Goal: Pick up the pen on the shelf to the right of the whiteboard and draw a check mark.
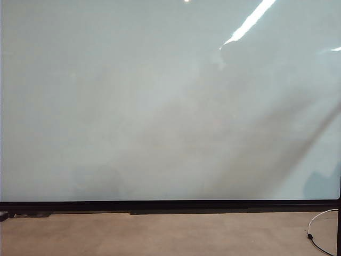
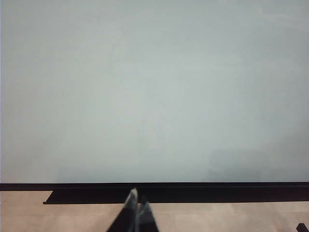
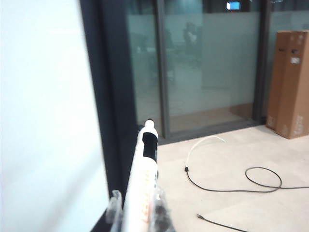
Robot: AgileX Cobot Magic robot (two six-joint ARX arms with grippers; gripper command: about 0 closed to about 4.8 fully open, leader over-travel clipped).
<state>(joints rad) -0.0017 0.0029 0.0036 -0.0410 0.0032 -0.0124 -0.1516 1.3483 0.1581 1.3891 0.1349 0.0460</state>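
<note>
A: Where's the pen (image 3: 145, 183)?

B: The right claw (image 3: 137, 212) is clamped on it, barrel sticking out past the fingertips, just beside the whiteboard (image 3: 43, 121) and its dark frame edge (cables on the floor behind).

A: Left claw (image 2: 134, 205)?

B: Tips pressed together, holding nothing, low in front of the blank whiteboard's bottom edge.

Office: whiteboard (image 1: 160, 106), glass partitions (image 3: 212, 63)

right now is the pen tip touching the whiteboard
Apart. The right wrist view shows the pen clamped in the right gripper, its tip pointing past the whiteboard edge, with dark frame between them.
</note>
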